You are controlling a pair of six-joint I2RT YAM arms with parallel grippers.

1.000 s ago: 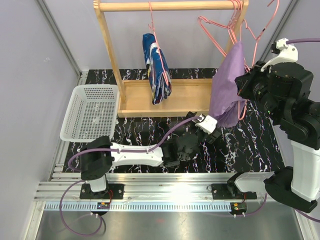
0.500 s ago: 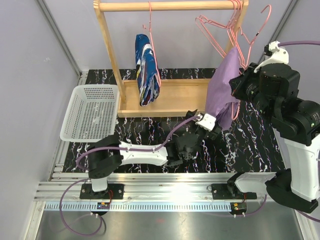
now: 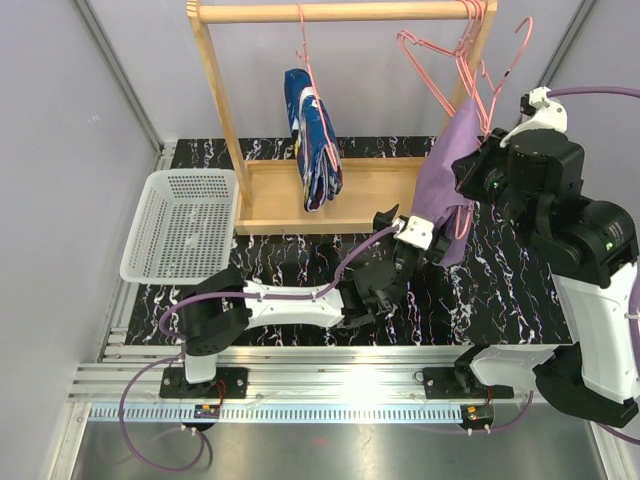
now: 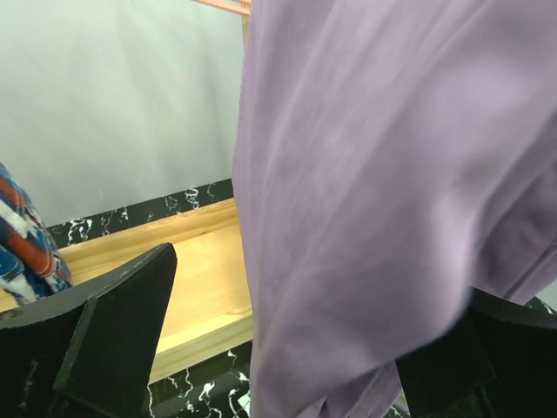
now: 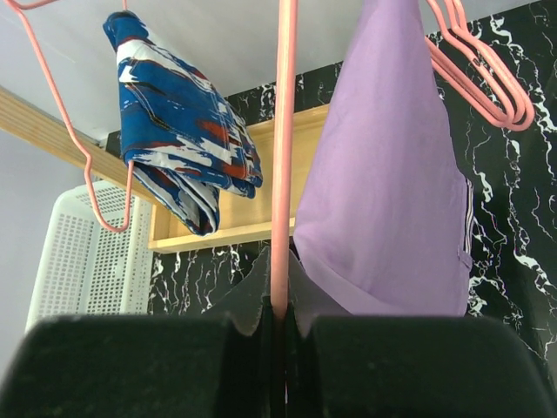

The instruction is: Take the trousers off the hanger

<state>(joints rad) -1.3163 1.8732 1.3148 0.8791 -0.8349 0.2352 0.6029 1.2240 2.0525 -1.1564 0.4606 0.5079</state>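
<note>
Two robot arms work on lilac trousers [image 3: 445, 185] draped on a pink hanger [image 5: 283, 157]; neither pair is off yet.

Nearest, at mid-tabletop [image 3: 500, 290], the left pincer [image 4: 278, 348] stands spread wide, with the lower part of the lilac trousers hanging between its fingers, not gripped. At 2 o'clock the right pincer [image 5: 278, 318] is pressed together on the hanger's wire, holding it up; its hook looks clear of the rail. A white basket [image 3: 185, 225] sits at 9 o'clock. Farthest, at 12 o'clock, blue trousers [image 3: 312, 140] hang folded over a second hanger [image 3: 305, 60] on the wooden rack [image 3: 330, 12]. The task looks barely begun: the lilac pair needs clamping and pulling free, and the blue pair is untouched.
</note>
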